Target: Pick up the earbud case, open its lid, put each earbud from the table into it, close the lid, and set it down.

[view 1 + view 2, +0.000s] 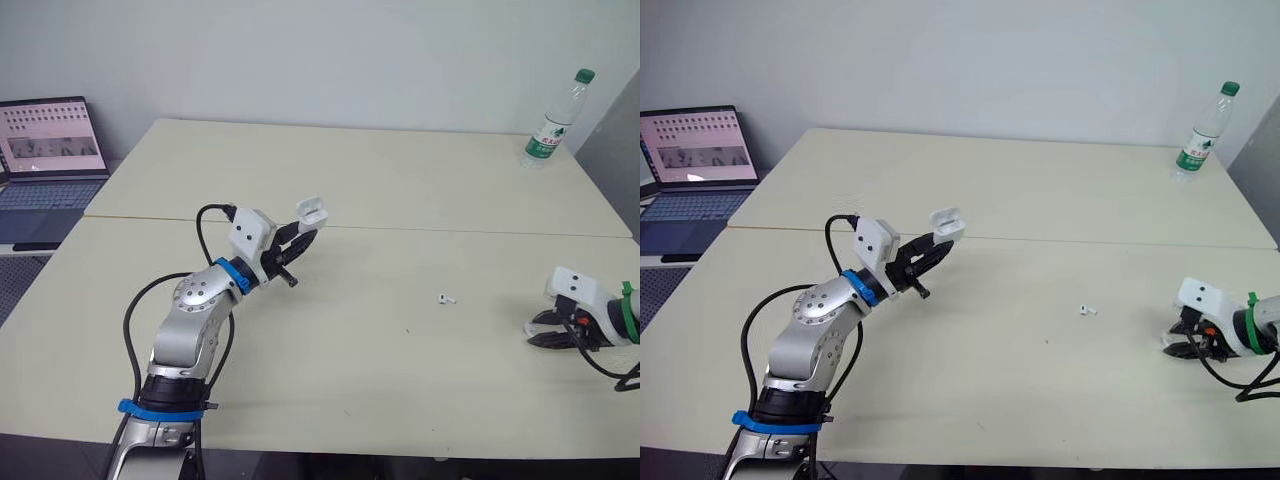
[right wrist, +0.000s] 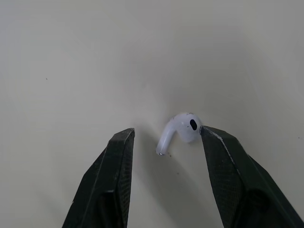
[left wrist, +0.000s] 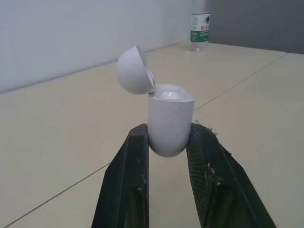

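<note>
My left gripper (image 1: 298,238) is raised over the table's left half, shut on the white earbud case (image 1: 312,211). In the left wrist view the case (image 3: 170,124) stands upright between the fingers (image 3: 129,175), its lid (image 3: 135,70) hinged open. One white earbud (image 1: 446,298) lies on the table (image 1: 400,180) right of centre. My right gripper (image 1: 545,332) sits low at the table's right side. The right wrist view shows it open (image 2: 165,132) around a second earbud (image 2: 182,129) lying on the table, which touches one fingertip (image 2: 209,135).
A water bottle (image 1: 555,118) with a green cap stands at the far right corner. An open laptop (image 1: 50,160) sits on a lower surface off the table's left edge. A seam (image 1: 450,229) runs across the tabletop.
</note>
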Motion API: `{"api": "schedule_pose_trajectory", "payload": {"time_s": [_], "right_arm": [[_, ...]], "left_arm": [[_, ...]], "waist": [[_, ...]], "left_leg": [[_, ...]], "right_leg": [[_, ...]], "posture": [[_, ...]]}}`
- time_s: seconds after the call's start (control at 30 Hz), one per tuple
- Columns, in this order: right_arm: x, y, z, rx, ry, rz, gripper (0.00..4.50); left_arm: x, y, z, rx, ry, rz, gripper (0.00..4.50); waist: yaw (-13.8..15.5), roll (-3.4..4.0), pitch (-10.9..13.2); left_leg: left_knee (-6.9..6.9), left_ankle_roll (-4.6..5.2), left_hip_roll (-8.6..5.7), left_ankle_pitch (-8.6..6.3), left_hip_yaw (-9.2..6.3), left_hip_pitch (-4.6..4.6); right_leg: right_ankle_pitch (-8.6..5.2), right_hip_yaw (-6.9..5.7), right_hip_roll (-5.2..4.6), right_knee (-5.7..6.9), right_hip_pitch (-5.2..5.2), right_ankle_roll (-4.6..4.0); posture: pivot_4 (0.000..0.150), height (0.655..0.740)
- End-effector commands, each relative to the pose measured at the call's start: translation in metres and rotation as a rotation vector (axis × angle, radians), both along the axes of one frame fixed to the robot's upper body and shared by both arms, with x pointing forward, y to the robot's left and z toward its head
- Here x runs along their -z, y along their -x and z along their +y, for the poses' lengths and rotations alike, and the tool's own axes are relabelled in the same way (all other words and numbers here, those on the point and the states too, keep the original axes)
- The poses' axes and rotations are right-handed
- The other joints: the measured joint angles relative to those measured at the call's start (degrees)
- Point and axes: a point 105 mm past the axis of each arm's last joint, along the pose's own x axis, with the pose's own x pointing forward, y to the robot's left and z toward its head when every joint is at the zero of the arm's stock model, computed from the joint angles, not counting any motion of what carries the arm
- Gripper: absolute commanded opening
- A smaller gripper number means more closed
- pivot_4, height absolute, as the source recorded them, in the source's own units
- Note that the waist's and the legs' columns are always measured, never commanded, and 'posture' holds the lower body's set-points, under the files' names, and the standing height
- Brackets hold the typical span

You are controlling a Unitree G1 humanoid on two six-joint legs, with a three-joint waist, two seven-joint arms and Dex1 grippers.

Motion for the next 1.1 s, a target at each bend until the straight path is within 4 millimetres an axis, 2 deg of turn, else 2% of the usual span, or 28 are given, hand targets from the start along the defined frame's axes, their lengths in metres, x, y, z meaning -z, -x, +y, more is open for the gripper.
{"api": "schedule_pose_trajectory", "payload": {"time_s": [0.03, 0.47, 0.8, 1.1], "right_arm": [[-0.010, -0.002, 0.002, 0.029, -0.004, -0.057, 2.24], [0.005, 0.001, 0.003, 0.055, -0.013, -0.055, 2.24], [0.016, 0.008, 0.010, -0.006, -0.017, -0.034, 2.24], [0.016, 0.012, 0.020, -0.049, -0.038, -0.036, 2.24]], "left_arm": [[-0.014, 0.002, -0.003, 0.012, -0.002, -0.067, 0.75], [-0.016, 0.002, -0.002, 0.008, -0.009, -0.069, 0.75], [-0.018, 0.002, 0.001, -0.001, -0.009, -0.072, 0.75], [-0.018, 0.003, 0.000, 0.002, -0.012, -0.070, 0.75]], "waist": [[0.0, 0.00, 0.0], [0.0, 0.00, 0.0], [0.0, -0.03, 0.0], [0.0, -0.03, 0.0]], "left_leg": [[0.00, 0.00, 0.01, 0.00, -0.01, 0.00], [0.00, 0.00, -0.01, 0.00, 0.00, 0.00], [-0.01, 0.00, 0.01, 0.00, -0.02, 0.00], [0.00, 0.00, 0.01, 0.00, -0.03, 0.01]], "right_leg": [[0.00, 0.00, 0.01, 0.00, 0.00, 0.00], [-0.01, 0.01, 0.02, -0.01, 0.00, 0.01], [-0.01, -0.01, 0.04, -0.01, 0.01, 0.02], [-0.01, -0.01, 0.04, -0.02, 0.02, 0.02]], "posture": [[0.150, 0.7400], [0.150, 0.7400], [0.150, 0.7400], [0.150, 0.7400]]}}
